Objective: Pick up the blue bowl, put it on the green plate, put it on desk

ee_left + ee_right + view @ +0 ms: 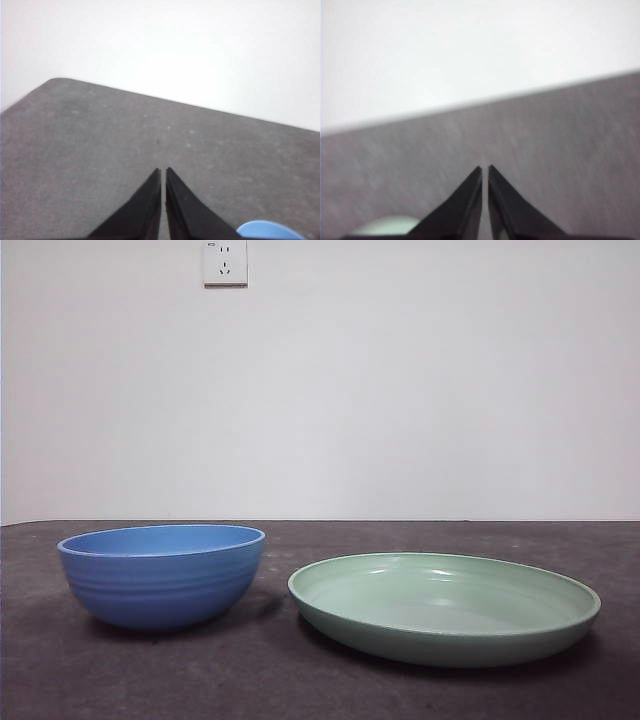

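Nearest, the shallow mint-green plate (445,608) with raised rim and faint rings lies flat on the speckled grey surface (150,680). Just beside it, apart, stands the glossy, ridged blue bowl (162,575). Behind, a white wall with a socket (225,262). Left hand (163,171) and right hand (485,169): jaws nearly closed, empty, above the surface.

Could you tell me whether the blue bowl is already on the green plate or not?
Not yet. The blue bowl stands upright on the desk beside the green plate, a gap between them.
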Motion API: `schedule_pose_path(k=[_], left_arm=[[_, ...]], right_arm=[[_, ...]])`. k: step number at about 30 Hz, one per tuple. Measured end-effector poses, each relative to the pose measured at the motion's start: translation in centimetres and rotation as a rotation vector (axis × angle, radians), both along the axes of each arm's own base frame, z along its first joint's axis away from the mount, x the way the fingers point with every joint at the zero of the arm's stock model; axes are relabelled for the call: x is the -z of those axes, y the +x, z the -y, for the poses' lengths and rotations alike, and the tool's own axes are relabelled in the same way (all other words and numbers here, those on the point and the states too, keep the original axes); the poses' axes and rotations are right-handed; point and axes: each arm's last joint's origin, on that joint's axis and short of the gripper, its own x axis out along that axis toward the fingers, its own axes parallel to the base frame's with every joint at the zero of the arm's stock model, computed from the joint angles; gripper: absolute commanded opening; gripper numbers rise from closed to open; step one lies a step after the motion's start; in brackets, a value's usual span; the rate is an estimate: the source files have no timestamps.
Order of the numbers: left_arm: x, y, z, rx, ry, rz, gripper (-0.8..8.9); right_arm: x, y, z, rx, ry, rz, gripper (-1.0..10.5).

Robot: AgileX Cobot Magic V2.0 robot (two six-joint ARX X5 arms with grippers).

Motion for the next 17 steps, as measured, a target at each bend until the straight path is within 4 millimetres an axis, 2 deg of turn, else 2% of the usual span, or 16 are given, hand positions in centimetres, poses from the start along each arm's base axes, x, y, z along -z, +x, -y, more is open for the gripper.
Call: schedule_pose_path(k=[5, 10, 17], left_arm=[[-4.4, -0.3, 0.2, 0.071, -0.002, -0.081, 0.16], [-9.4, 0.3, 0.9, 0.271, -0.016, -0.067, 0.16], [-13.7, 2.4, 1.9, 0.427, -0.011, -0.143, 0.16]], right_arm=[[-4.2, -1.4, -0.2, -0.059, 0.049, -0.029, 0.2], [-7.7, -2.1, -0.4, -0.134, 0.054, -0.120, 0.2], [-11.5, -1.6, -0.7, -0.268, 0.045, -0.220, 0.2]])
